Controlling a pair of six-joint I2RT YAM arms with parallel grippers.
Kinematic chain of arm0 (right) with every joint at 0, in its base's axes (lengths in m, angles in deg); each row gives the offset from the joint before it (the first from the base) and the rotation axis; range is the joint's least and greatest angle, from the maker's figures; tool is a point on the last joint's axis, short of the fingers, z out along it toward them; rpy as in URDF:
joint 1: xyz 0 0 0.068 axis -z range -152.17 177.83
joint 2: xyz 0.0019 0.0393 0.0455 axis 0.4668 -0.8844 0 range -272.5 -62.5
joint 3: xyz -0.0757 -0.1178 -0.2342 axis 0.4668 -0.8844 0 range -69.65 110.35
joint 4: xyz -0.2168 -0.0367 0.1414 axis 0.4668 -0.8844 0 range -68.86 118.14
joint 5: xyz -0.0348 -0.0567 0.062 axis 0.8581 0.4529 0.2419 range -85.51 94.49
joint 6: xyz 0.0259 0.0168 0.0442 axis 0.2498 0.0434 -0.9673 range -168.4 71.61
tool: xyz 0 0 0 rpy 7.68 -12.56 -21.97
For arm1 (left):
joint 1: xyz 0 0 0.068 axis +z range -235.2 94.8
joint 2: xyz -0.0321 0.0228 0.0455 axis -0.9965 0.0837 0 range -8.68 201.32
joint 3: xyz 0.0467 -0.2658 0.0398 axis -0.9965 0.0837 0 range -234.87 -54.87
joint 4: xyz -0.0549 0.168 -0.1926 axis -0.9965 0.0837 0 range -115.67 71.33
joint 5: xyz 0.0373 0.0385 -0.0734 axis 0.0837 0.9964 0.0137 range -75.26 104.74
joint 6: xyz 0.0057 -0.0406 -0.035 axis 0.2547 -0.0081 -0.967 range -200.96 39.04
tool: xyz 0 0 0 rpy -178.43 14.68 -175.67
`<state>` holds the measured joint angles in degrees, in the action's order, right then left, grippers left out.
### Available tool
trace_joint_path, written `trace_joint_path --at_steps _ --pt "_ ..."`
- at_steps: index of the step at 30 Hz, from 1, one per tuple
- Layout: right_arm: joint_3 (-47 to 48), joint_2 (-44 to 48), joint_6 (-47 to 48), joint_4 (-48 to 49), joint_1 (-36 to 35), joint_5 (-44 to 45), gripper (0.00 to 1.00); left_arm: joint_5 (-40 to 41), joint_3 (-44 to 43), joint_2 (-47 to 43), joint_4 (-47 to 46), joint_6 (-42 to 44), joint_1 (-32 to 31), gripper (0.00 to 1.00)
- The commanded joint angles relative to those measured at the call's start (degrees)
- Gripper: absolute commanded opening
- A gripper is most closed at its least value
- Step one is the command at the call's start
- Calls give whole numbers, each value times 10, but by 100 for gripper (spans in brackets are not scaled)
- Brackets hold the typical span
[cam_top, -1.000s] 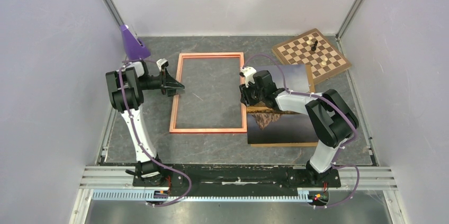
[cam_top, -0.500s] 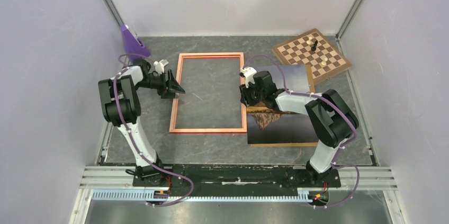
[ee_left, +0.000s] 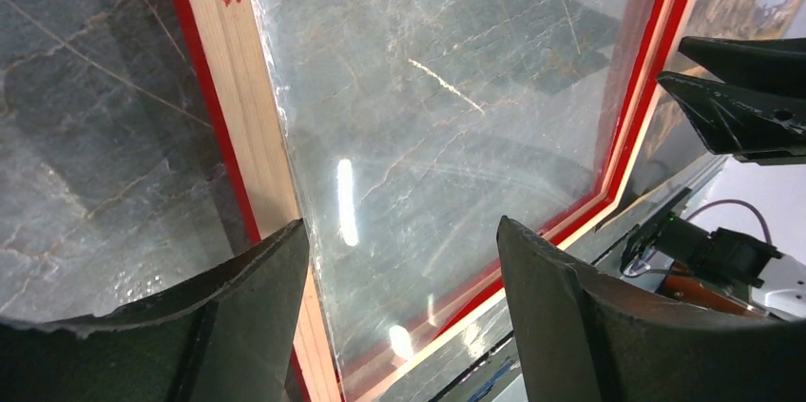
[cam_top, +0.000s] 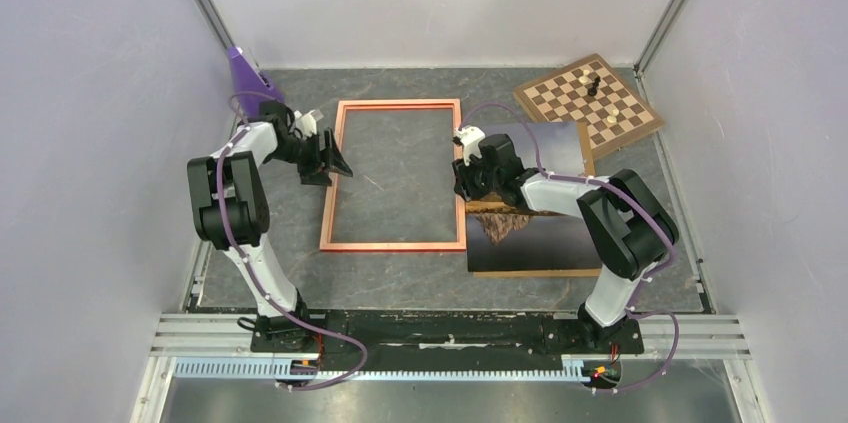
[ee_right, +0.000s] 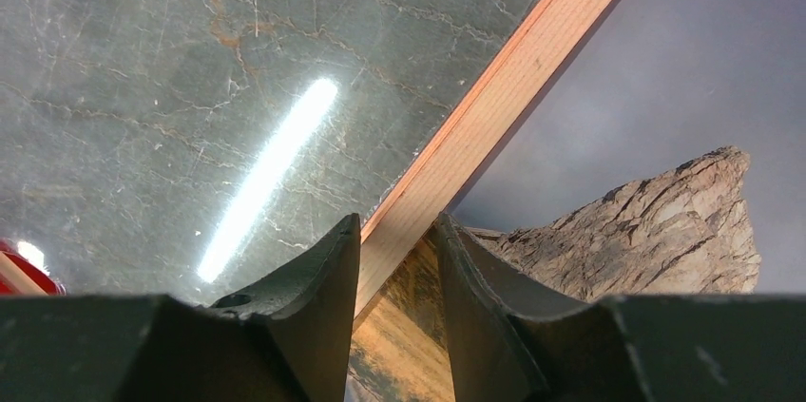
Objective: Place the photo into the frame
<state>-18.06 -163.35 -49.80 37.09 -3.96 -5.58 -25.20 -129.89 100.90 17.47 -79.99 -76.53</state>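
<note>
The thin orange-red frame (cam_top: 398,103) lies flat in the middle of the table, with a clear pane (ee_left: 456,88) in it. The photo (cam_top: 530,243), picture side up, lies right of the frame and touches its right rail. My left gripper (cam_top: 335,168) hovers open over the frame's left rail (ee_left: 233,88); one finger is above the rail and the other above the pane, with nothing between them (ee_left: 401,226). My right gripper (cam_top: 462,183) straddles the right rail (ee_right: 532,50) and is shut on it (ee_right: 397,223), with the photo's rocky mountain (ee_right: 665,221) just beside it.
A brown chessboard (cam_top: 588,103) with a few pieces sits at the back right. A brown board edge (cam_top: 589,155) shows under the photo's far right. A purple object (cam_top: 250,83) stands at the back left. Enclosure walls close in both sides.
My left gripper has opened wider at the left rail, and the left arm's elbow has swung outward and back. The right arm, frame and photo have not moved.
</note>
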Motion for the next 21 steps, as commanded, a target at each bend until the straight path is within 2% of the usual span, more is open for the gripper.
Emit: trace_joint_path --at_steps 1,11,21 --pt "-5 23 9 12 -4 5 38 40 8 -44 9 -25 -16 79" --pt "-7 29 9 14 -4 6 38 52 26 -73 29 -22 -56 79" --pt "-8 34 9 9 -4 38 38 112 36 -102 35 -21 -74 80"
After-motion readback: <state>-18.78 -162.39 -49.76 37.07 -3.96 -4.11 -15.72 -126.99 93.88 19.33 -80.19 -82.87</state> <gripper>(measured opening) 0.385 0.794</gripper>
